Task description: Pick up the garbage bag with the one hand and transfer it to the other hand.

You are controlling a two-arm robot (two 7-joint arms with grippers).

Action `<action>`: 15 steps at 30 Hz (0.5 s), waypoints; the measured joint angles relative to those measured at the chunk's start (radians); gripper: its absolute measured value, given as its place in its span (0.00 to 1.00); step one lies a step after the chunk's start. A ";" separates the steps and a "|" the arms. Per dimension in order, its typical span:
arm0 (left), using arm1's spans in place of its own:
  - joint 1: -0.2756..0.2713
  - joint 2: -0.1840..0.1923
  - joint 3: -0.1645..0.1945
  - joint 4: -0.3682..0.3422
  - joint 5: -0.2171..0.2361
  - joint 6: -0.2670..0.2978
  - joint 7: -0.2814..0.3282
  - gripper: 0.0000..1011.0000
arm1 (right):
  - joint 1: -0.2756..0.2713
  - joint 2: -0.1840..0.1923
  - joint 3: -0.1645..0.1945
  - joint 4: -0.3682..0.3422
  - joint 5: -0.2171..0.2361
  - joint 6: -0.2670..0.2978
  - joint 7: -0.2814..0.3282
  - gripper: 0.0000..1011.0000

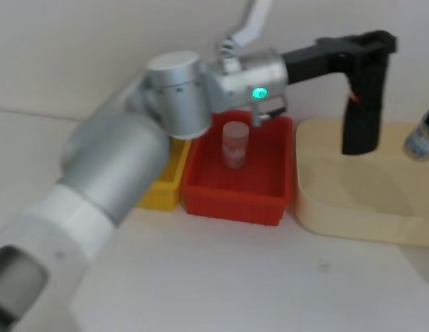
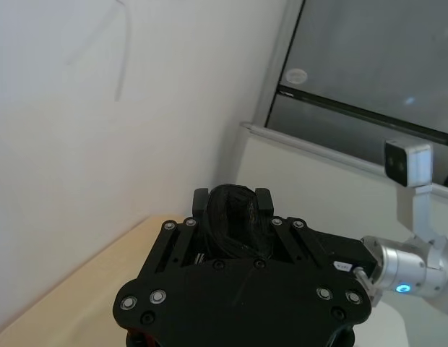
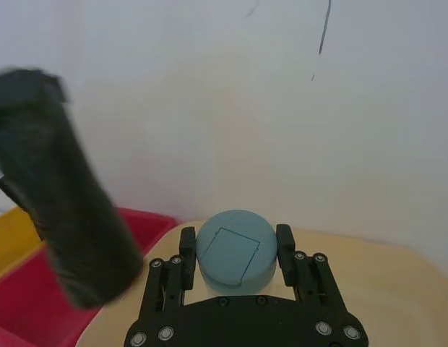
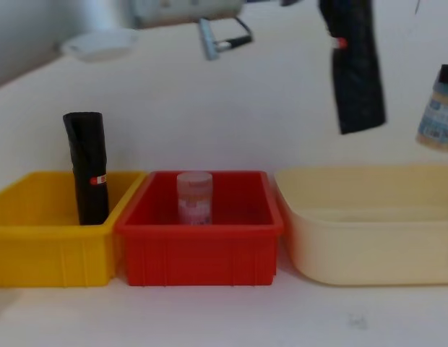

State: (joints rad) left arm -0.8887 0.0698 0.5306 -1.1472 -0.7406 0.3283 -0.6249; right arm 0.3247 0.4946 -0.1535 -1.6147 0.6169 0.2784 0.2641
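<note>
As its left tool (image 2: 233, 199) clamps shut on a black roll of plastic garbage bags (image 1: 360, 117), the silver-grey left arm (image 1: 117, 159) with the green glowing ring (image 1: 258, 93) stretches across the white counter (image 1: 235, 277) from the left, holding the roll in the air above a pale beige plastic tub (image 1: 339, 221). The roll hangs near upright, well clear of the tub's floor, and the chest view shows a small red mark on its side. Seen from the left wrist, the roll's crumpled end sits between the two black fingers (image 2: 201, 196), which press it from both sides. The right tool (image 3: 235, 235) is closed on a small bottle with a round blue-grey cap (image 3: 235, 256), held aloft near the tub's right side and apart from the roll. Just left of the tub sits a red plastic bin (image 1: 235, 207) with a clear, pink-labelled jar (image 1: 234, 144) standing upright inside. Beside it on the left is a yellow plastic bin (image 4: 50, 253), where a second black roll with a red-and-white band (image 4: 87, 170) stands, leaning slightly, in the bin's right half.
</note>
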 joint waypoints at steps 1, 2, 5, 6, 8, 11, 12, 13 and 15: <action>-0.007 -0.008 0.004 0.016 0.003 -0.010 -0.007 0.36 | 0.000 0.000 0.000 0.000 0.000 0.000 0.000 0.64; -0.038 -0.041 0.021 0.087 0.012 -0.040 -0.023 0.36 | 0.006 0.002 -0.001 0.005 0.001 -0.003 0.005 0.64; -0.083 -0.087 0.041 0.194 0.024 -0.088 -0.045 0.36 | 0.022 0.004 -0.009 0.016 0.002 -0.006 0.015 0.64; -0.125 -0.127 0.059 0.293 0.026 -0.128 -0.060 0.36 | 0.027 0.004 -0.011 0.020 0.002 -0.007 0.017 0.64; -0.175 -0.174 0.084 0.409 0.024 -0.186 -0.084 0.36 | 0.040 0.005 -0.020 0.030 0.002 -0.008 0.024 0.64; -0.232 -0.227 0.112 0.543 0.021 -0.243 -0.108 0.36 | 0.055 0.006 -0.029 0.042 0.002 -0.009 0.030 0.64; -0.243 -0.237 0.117 0.570 0.020 -0.255 -0.112 0.36 | 0.058 0.006 -0.031 0.044 0.001 -0.009 0.031 0.64; -0.267 -0.259 0.128 0.626 0.018 -0.281 -0.123 0.36 | 0.061 0.006 -0.033 0.047 0.001 -0.009 0.032 0.66; -0.285 -0.276 0.137 0.669 0.017 -0.301 -0.130 0.36 | 0.069 0.007 -0.037 0.053 0.000 -0.010 0.036 0.72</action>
State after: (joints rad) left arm -1.1742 -0.2065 0.6676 -0.4780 -0.7233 0.0274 -0.7554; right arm 0.3935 0.5011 -0.1909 -1.5622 0.6171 0.2687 0.2998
